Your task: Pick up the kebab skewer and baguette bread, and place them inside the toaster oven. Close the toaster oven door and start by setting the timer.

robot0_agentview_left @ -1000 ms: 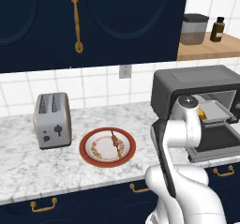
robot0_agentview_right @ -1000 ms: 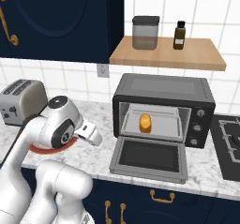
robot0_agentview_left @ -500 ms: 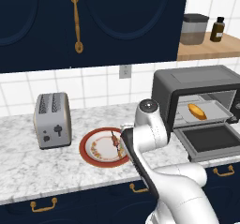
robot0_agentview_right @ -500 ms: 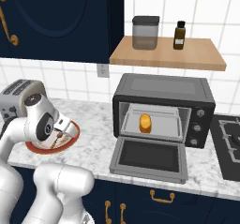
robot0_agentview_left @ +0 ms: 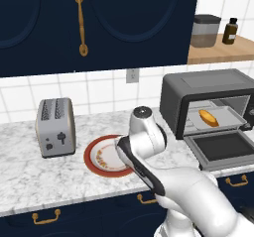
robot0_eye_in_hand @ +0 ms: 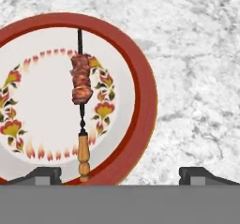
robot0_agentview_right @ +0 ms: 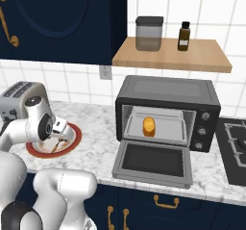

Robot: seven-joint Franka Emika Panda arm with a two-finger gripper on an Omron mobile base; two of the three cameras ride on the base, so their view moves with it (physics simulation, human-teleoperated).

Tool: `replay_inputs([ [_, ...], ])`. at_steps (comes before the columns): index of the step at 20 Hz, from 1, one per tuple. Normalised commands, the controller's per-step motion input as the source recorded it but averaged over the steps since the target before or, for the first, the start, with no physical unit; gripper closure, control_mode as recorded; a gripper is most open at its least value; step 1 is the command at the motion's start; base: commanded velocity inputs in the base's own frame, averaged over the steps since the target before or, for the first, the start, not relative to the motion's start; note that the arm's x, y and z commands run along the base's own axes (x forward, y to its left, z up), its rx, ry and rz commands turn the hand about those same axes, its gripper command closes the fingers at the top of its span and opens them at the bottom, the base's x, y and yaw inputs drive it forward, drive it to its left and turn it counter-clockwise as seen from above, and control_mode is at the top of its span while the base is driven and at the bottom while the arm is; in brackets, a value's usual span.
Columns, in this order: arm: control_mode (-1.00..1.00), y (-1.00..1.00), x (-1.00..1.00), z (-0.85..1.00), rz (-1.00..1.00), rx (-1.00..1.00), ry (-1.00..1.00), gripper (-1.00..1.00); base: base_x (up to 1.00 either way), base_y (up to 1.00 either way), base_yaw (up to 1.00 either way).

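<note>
Swung from the toaster oven [robot0_agentview_right: 168,113] to lower left of frame, the arm hangs its jaws spread above the kebab skewer [robot0_eye_in_hand: 82,101] on the plate [robot0_eye_in_hand: 140,96].

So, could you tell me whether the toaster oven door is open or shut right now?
Open. The toaster oven door is folded down flat in front of the toaster oven, and the baguette bread sits exposed inside.

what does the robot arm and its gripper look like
A glossy white arm of rounded segments with dark grey joint bands and a grey cap on one joint. Its gripper has two small dark fingers with flat, blocky tips. No cables or markings visible.
</note>
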Motion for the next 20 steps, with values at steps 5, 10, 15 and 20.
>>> replay_inputs([
  [5, -1.0, 0.32, 0.23, -0.28, 0.11, 0.0, 0.14, -1.0, 0.0, 0.0, 0.0],
  [10, -1.0, 0.45, 0.18, -0.38, 0.07, 0.0, 0.06, -1.0, 0.0, 0.0, 0.0],
  [15, -1.0, 0.02, 0.11, -0.3, 0.03, 0.0, 0.0, -1.0, 0.0, 0.0, 0.0],
  [20, -1.0, 0.0, 0.0, -0.21, 0.01, 0.0, 0.0, -1.0, 0.0, 0.0, 0.0],
])
